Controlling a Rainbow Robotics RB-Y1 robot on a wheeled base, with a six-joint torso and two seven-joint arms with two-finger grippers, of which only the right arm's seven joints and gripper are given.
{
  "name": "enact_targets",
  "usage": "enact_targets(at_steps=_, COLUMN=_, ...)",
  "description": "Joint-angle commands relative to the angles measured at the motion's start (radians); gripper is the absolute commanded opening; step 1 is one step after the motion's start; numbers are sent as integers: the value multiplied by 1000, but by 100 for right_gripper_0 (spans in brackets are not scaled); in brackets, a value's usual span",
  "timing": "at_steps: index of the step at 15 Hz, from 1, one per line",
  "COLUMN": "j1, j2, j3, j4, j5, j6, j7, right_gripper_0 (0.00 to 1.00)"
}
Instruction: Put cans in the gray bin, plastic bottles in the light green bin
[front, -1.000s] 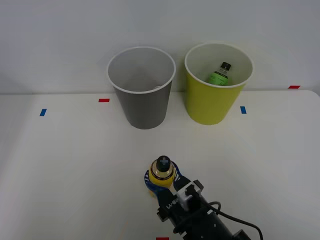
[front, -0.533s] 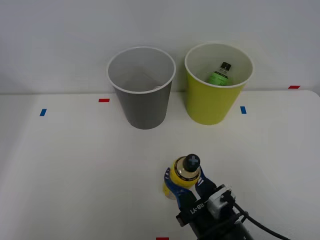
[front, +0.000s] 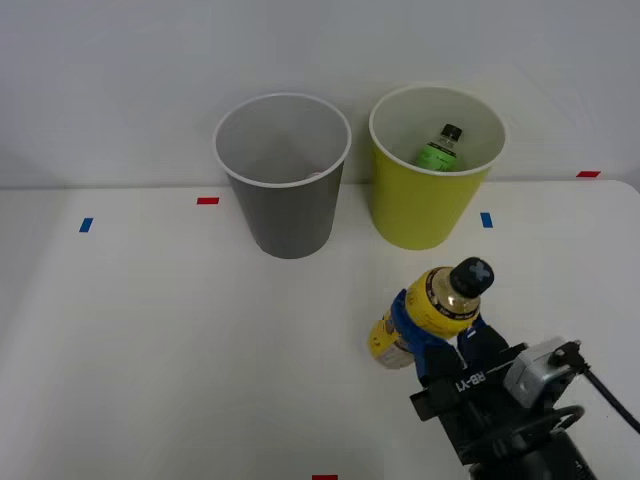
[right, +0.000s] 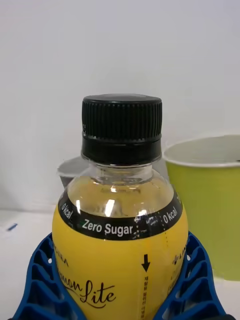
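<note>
1. You work on a plain white tabletop (front: 150, 330) against a pale wall, with small red and blue tape marks scattered on it.
2. Toward the left stands the gray bin (front: 285, 180), upright at the back of the tabletop; you can see only a pale speck near its inner wall, too small to name.
3. Just beside it, on its right, stands the light green bin (front: 432, 175), with a clear green-label bottle (front: 440, 148) lying inside against the wall.
4. In front of the green bin, well apart from it, your right gripper (front: 432, 335) holds the yellow bottle (front: 435, 310). Its blue fingers (right: 37, 280) are closed around the bottle's body, below the black label band, cradling it on both sides. The bottle tilts, cap (front: 471, 274) toward the right.
5. In the front view it looks lifted off the tabletop, though you cannot be sure of that.
6. Handling, as a judgement: the bottle looks empty, so expect little weight. The smooth label can slip.
7. The thin plastic wall gives under pressure, so the mid-body hold suits it; grip firmly without crushing.
8. The neck below the cap is stiffer but narrow.
</note>
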Motion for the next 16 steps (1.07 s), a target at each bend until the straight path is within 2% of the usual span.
enact_targets(at_steps=1, j1=63, j2=-15, j3=-63, j4=-103, j5=-49, j6=29, j7=-12, right_gripper_0=0)
enact_targets(at_steps=4, j1=83, j2=-5, j3=-68, j4=-132, j5=-69, j6=4, j7=-23, right_gripper_0=0)
enact_targets(at_steps=7, j1=83, j2=11, j3=-108, j4=-134, j5=-71, j6=12, j7=-43, right_gripper_0=0)
enact_targets(at_steps=11, j1=-25, j2=107, j3=-243, j4=-132, j5=-100, j6=165, j7=-169, right_gripper_0=0)
enact_targets(at_steps=16, j1=-220, j2=220, j3=-433, j4=-94, j5=-322, j6=342, j7=-164, right_gripper_0=0)
